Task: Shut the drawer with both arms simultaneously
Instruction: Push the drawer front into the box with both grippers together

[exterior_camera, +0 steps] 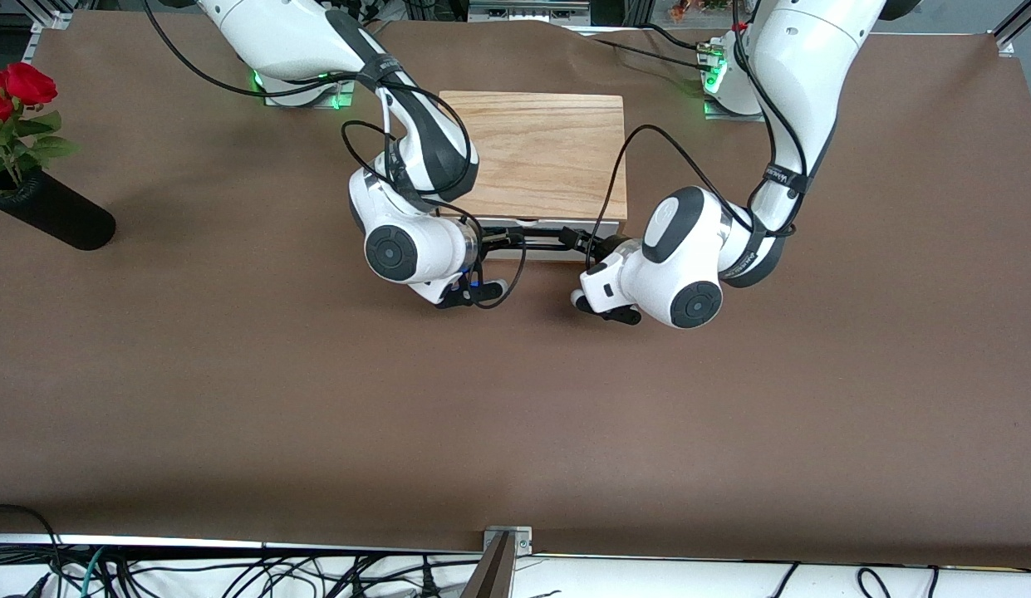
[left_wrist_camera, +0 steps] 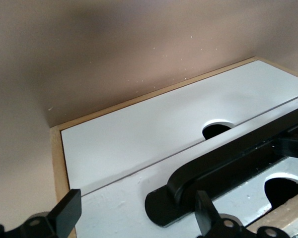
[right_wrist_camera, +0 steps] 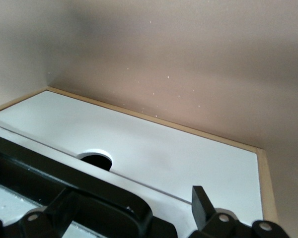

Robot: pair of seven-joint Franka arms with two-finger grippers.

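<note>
Looking at the drawer [exterior_camera: 538, 237], I see its white front almost flush with the oak box [exterior_camera: 536, 154] on the brown desk [exterior_camera: 515, 399]. Both claws meet at its black handle [exterior_camera: 542, 242]: the left claw [left_wrist_camera: 139, 215] and the right claw [right_wrist_camera: 131, 210] stand wide, fingers apart, as the wrist views show me. A vase with roses [exterior_camera: 50, 208] stands toward the right arm's end.
</note>
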